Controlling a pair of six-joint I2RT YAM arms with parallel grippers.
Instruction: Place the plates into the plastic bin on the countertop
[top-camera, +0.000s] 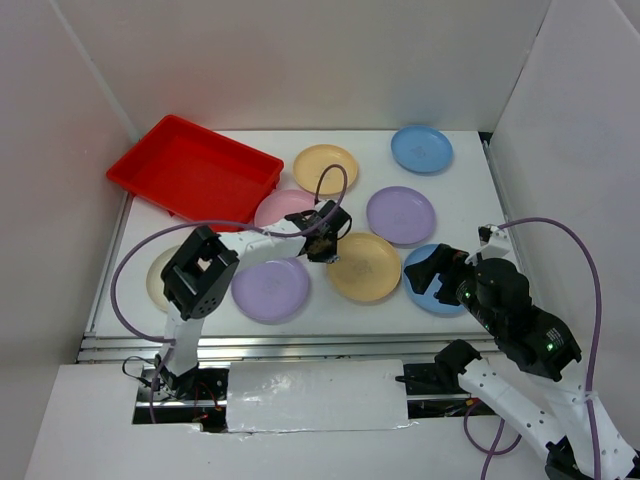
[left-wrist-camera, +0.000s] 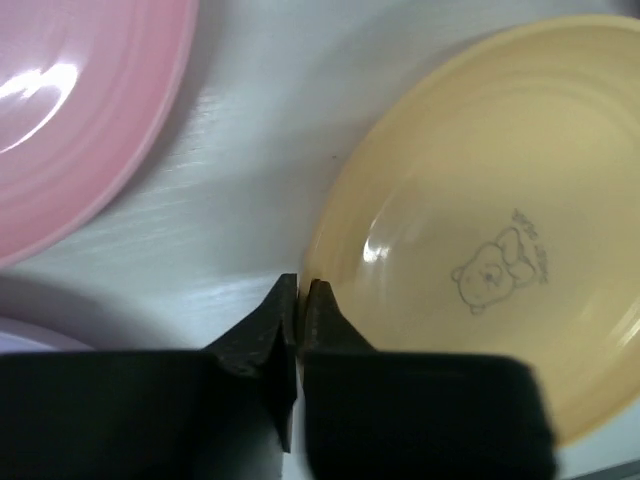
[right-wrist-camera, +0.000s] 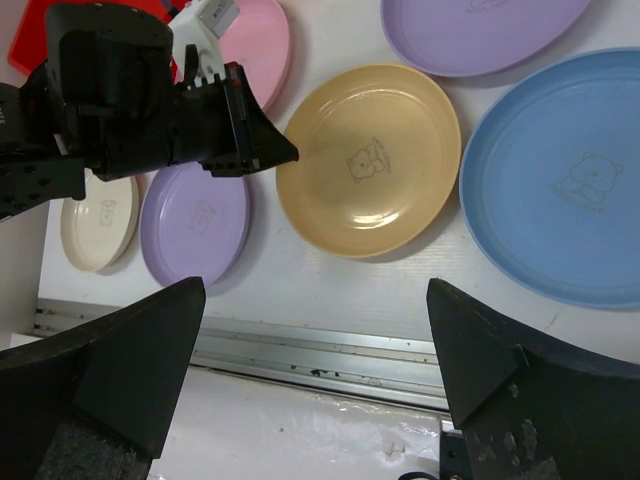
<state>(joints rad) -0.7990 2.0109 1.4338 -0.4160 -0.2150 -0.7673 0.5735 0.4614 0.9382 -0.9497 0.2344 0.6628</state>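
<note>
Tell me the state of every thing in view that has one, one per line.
Red rectangular plastic bin, empty.
Left gripper, shut on the rim of the near yellow round plastic plate.
Near yellow plate, lying on the white countertop.
Right gripper, open, holding nothing.
Seven other pastel plates, flat on the countertop, outside the bin.

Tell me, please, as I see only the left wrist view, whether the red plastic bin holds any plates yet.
Observer: No, the shallow red rectangular plastic bin is empty, at the countertop's far left corner.
Operator: Thanks; where is the right gripper?
Observer: It hangs open, holding nothing, by the nearer blue round plastic plate.
Operator: Which plate am I on?
Observer: The left gripper pinches the nearer orange-yellow round plastic plate, one of two that colour.
</note>
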